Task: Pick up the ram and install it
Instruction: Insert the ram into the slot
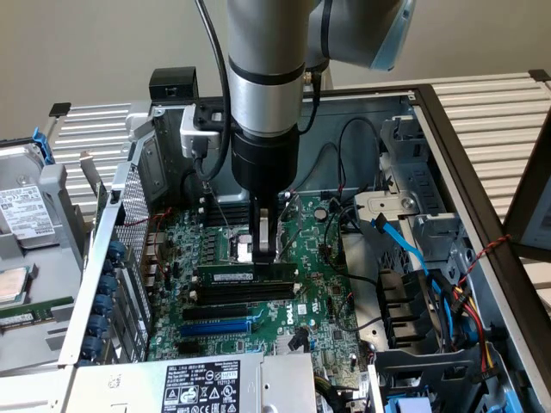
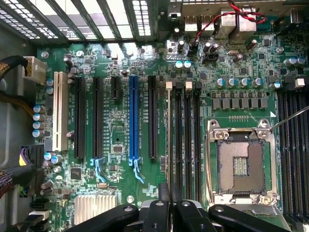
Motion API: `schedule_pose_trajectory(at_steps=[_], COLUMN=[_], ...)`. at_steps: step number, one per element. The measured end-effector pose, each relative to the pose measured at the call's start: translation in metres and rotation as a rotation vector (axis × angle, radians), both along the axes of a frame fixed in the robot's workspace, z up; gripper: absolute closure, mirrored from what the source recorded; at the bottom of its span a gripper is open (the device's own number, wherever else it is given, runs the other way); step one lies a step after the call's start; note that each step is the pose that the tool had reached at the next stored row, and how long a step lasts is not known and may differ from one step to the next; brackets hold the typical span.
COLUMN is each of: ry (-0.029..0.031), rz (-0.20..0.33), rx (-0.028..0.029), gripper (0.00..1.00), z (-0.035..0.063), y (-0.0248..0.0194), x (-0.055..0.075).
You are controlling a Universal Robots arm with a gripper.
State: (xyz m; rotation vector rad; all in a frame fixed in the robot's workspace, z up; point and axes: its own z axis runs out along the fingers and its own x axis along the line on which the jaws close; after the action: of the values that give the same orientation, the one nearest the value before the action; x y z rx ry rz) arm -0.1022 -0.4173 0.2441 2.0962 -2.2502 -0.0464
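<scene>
**Gripper pinched on ram, stick standing at a memory slot**

Gripper (image 1: 266,251) points straight down into the open computer case (image 1: 448,129). Its jaws are narrow and closed on the top edge of the ram (image 1: 225,274), gripping nearer the end toward the exterior view's right. In the wrist view the fingertips (image 2: 164,193) sit almost together, with the ram (image 2: 168,130) running edge-on between them.

Ram location: upright on its long edge on the main board (image 1: 327,284), in line with the row of memory slots. It looks down at slot level. Can't tell if it is fully seated or if the end clips have latched.

Why held this way (my read):
- Pinching across the flat faces keeps the thin stick vertical, with its contact edge down.
- The stick runs parallel to the slot.
- A straight-down arm means any push goes into the slot, not sideways.
- The case lies on its side with the open face up, which gives the arm top access.

What's in the case:
- The main board fills the floor.
- Bare black slots (image 1: 232,294) lie just beside the ram, with nothing in them.
- The blue slot (image 1: 215,327) is further along, also bare.
- The processor socket (image 2: 240,166) is open with no chip cooler on it.
- A ribbed metal heat sink (image 2: 94,208) sits near the long slots.
- A blue cable (image 1: 400,245) and bundled wires run past the drive bay on the exterior view's right, well apart from the gripper.

Outside the case, on the exterior view's left, lies a hard drive (image 1: 21,206).
</scene>
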Motion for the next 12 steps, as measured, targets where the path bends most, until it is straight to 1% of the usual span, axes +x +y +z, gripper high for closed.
schedule_pose_trajectory(at_steps=[3, 7, 12], ry=[0.0002, 0.0001, 0.0002], rz=[-0.001, -0.001, -0.001], rx=[0.0013, 0.0025, 0.0026], gripper=[0.88, 0.88, 0.88], z=[-0.0039, -0.0097, -0.0102], y=[0.0016, 0.0051, 0.0054], x=[-0.0001, -0.0012, -0.0036])
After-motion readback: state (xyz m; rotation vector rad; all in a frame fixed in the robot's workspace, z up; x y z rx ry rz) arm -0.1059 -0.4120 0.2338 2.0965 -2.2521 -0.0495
